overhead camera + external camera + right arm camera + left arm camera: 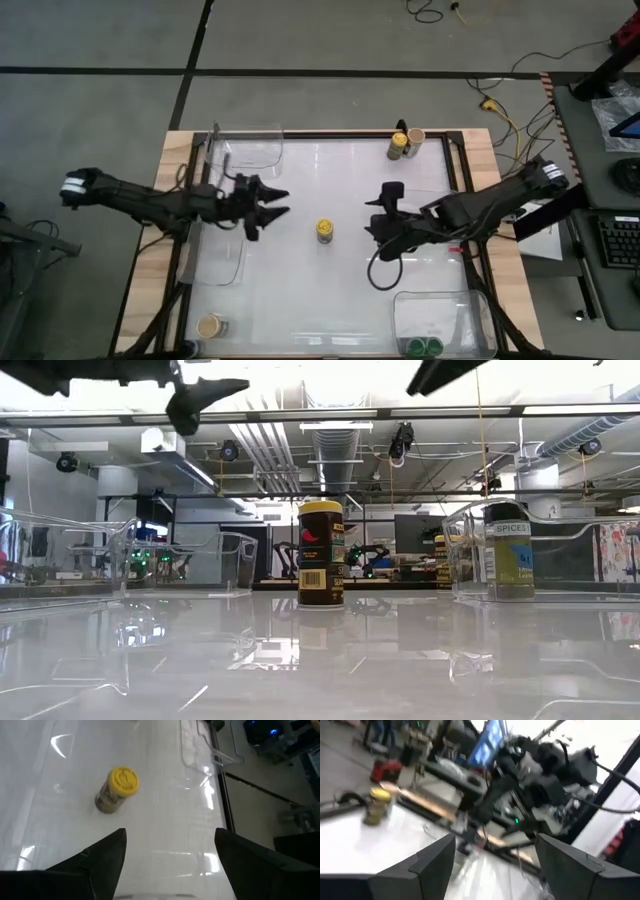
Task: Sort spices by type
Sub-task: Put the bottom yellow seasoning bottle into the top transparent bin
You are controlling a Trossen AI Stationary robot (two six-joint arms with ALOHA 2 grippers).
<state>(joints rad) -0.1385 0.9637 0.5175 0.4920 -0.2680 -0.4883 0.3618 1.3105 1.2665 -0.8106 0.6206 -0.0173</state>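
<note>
A yellow-lidded spice jar stands upright on its base mid-table, also seen in the low view and the right wrist view. My left gripper hovers open to the jar's left and slightly farther back, above the table. My right gripper hovers open to the jar's right, its fingers pointing toward it. Both are raised clear in the low view. A yellow-lidded jar shows beyond the left gripper's spread fingers.
Three jars with yellow, tan and black lids stand at the far right. A tan-lidded jar sits near left. Two green lids show in the near-right clear tray. Clear trays stand far left and left.
</note>
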